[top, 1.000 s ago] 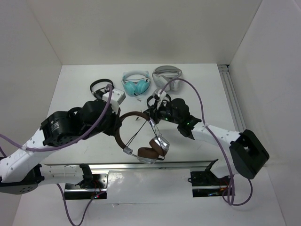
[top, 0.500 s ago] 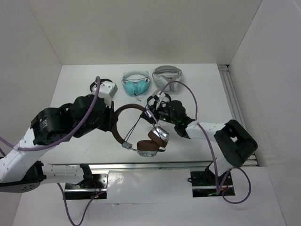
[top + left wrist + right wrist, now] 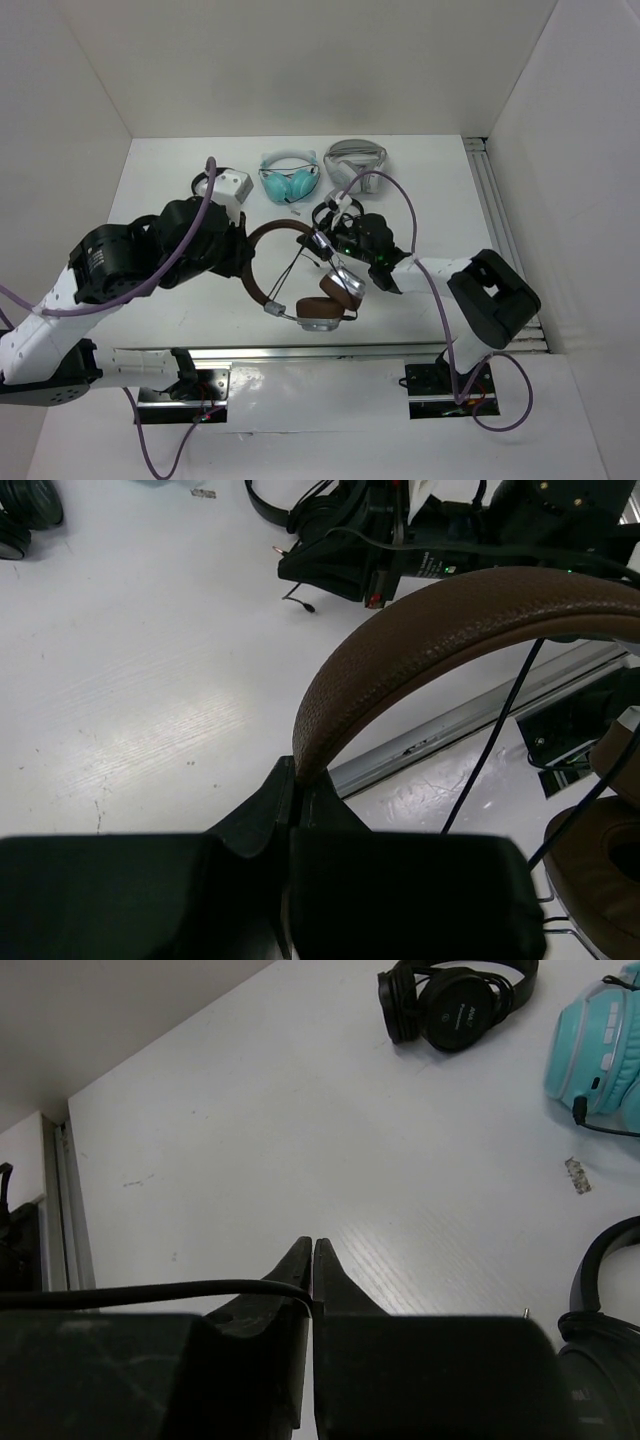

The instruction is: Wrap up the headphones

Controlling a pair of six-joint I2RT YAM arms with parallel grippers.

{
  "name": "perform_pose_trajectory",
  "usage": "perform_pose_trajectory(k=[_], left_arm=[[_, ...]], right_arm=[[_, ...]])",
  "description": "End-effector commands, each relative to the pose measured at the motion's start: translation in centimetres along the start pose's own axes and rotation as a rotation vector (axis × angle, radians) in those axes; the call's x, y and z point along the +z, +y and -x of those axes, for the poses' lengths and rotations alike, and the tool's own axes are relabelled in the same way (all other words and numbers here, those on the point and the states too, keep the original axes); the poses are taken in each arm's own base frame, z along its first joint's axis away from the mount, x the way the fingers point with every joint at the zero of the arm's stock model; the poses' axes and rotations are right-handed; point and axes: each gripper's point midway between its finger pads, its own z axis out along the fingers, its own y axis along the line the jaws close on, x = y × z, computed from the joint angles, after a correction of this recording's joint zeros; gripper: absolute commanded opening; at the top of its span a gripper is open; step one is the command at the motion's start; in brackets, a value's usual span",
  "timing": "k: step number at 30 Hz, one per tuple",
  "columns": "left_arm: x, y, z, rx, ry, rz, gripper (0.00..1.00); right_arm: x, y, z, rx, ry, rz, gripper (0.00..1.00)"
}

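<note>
The headphones (image 3: pixel 318 312) have a brown headband (image 3: pixel 272 233), brown ear pads and silver cups, and hang high above the table's front middle. My left gripper (image 3: pixel 245 265) is shut on the headband's left end; in the left wrist view the brown band (image 3: pixel 450 620) rises out of the shut gripper (image 3: pixel 296 770), with an ear pad (image 3: pixel 600 850) at the lower right. The thin black cable (image 3: pixel 292 268) runs across the arc. My right gripper (image 3: pixel 322 240) is shut, and the right wrist view shows the cable (image 3: pixel 150 1292) pinched in it (image 3: pixel 313 1245).
Small black headphones (image 3: pixel 205 185), a teal pair (image 3: pixel 288 180) and a silver-white headset (image 3: pixel 355 160) lie along the back of the table. A metal rail (image 3: pixel 300 352) runs along the front edge and another (image 3: pixel 497 220) along the right side.
My left arm has risen a little with the headband, and the headphones hang much as before. My right arm's elbow has folded in towards the middle.
</note>
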Motion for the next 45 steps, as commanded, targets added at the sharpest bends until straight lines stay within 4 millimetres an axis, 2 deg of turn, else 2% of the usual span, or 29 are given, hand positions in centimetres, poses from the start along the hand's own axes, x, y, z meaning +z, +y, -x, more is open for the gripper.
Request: perform_pose_trajectory(k=[1, 2, 4, 5, 7, 8, 10, 11, 12, 13, 15, 16, 17, 18, 19, 20, 21, 22, 23, 25, 26, 32, 35, 37, 38, 40, 43, 44, 45], left_arm=[[-1.7, -1.3, 2.9, -0.121, -0.099, -0.07, 0.0], [-1.9, -0.8, 3.2, -0.137, -0.121, -0.052, 0.0], [-2.2, -0.3, 3.5, -0.185, -0.144, -0.033, 0.0], [-2.4, 0.6, 3.8, -0.231, -0.171, 0.007, 0.0], [-2.8, 1.8, 3.9, -0.285, -0.204, 0.052, 0.0], [-2.9, 2.7, 4.2, -0.313, -0.24, 0.095, 0.0], [-2.6, 3.5, 4.1, -0.371, -0.263, 0.138, 0.0], [-3.0, 4.0, 4.6, -0.409, -0.293, 0.144, 0.0], [-2.8, 4.5, 4.7, -0.427, -0.31, 0.175, 0.0], [-2.9, 4.9, 4.7, -0.481, -0.328, 0.187, 0.0], [-2.6, 5.3, 4.8, -0.527, -0.346, 0.212, 0.0], [-2.7, 5.9, 5.1, -0.551, -0.366, 0.234, 0.0], [-2.7, 6.0, 5.2, -0.579, -0.372, 0.238, 0.0], [-2.7, 6.6, 5.4, -0.6, -0.39, 0.26, 0.0], [-2.4, 6.7, 5.5, -0.609, -0.39, 0.275, 0.0], [-1.7, 6.9, 5.4, -0.609, -0.387, 0.304, 0.0], [-1.4, 6.9, 5.6, -0.617, -0.393, 0.312, 0.0], [-1.4, 7.4, 5.9, -0.633, -0.406, 0.326, 0.0], [-0.3, 7.4, 5.7, -0.628, -0.39, 0.357, 0.0], [0.5, 7.9, 6.4, -0.652, -0.397, 0.377, 0.0], [1.0, 7.9, 6.8, -0.648, -0.393, 0.382, 0.0], [2.4, 10.0, 9.3, -0.688, -0.409, 0.435, 0.0], [2.8, 10.8, 10.2, -0.701, -0.412, 0.441, 0.0], [2.9, 11.1, 10.6, -0.722, -0.422, 0.432, 0.0], [3.3, 11.6, 10.5, -0.735, -0.416, 0.439, 0.0], [4.4, 10.8, 10.5, -0.746, -0.389, 0.382, 0.0], [4.8, 10.5, 10.3, -0.753, -0.38, 0.357, 0.0], [4.8, 10.3, 10.3, -0.753, -0.372, 0.345, 0.0], [5.1, 10.4, 10.0, -0.75, -0.362, 0.352, 0.0]], right_arm=[[1.0, -0.1, 2.9, -0.031, -0.104, 0.011, 0.06], [0.9, 0.1, 1.7, -0.024, -0.085, 0.015, 0.03], [0.8, 0.7, 1.5, -0.01, -0.095, 0.03, 0.01], [0.5, 0.4, 0.9, -0.007, -0.092, 0.015, 0.01], [0.3, 2.0, -0.1, -0.003, -0.078, 0.027, 0.01], [0.0, 1.9, -0.8, 0.003, -0.073, -0.008, 0.01], [-0.5, 3.9, -0.7, -0.005, -0.095, 0.014, 0.01], [-1.1, 3.8, -1.7, 0.001, -0.083, -0.013, 0.01], [-1.4, 4.4, -1.7, -0.002, -0.094, -0.009, 0.01], [-1.7, 6.0, -0.9, -0.002, -0.128, 0.023, 0.01], [-2.6, 7.3, -1.5, 0.007, -0.131, 0.055, 0.01], [-3.0, 8.4, -0.8, 0.013, -0.157, 0.082, 0.01], [-3.3, 10.3, -0.9, 0.011, -0.162, 0.128, 0.01], [-3.6, 11.0, -1.0, 0.012, -0.164, 0.139, 0.01], [-3.7, 12.0, -0.8, 0.004, -0.174, 0.154, 0.01], [-4.1, 14.1, -1.2, -0.015, -0.159, 0.197, 0.01], [-3.9, 15.1, -0.3, -0.024, -0.177, 0.205, 0.01], [-3.8, 16.1, -0.5, -0.034, -0.166, 0.227, 0.01], [-3.9, 17.6, -0.8, -0.045, -0.149, 0.254, 0.03], [-3.6, 19.2, -0.3, -0.058, -0.15, 0.282, 0.03], [-3.7, 20.0, -1.0, -0.07, -0.137, 0.296, 0.03], [-3.8, 22.7, -1.4, -0.063, -0.151, 0.352, 0.03], [-3.6, 23.5, -2.6, -0.051, -0.134, 0.367, 0.03], [-3.2, 24.8, -2.8, -0.038, -0.14, 0.395, 0.04], [-3.0, 24.6, -3.5, -0.04, -0.124, 0.391, 0.06], [-2.2, 25.2, -4.3, -0.032, -0.109, 0.398, 0.06], [-1.0, 25.3, -4.6, -0.031, -0.108, 0.389, 0.06], [-0.7, 25.1, -4.0, -0.026, -0.127, 0.366, 0.07], [-0.5, 24.8, -4.4, -0.027, -0.118, 0.354, 0.07]])
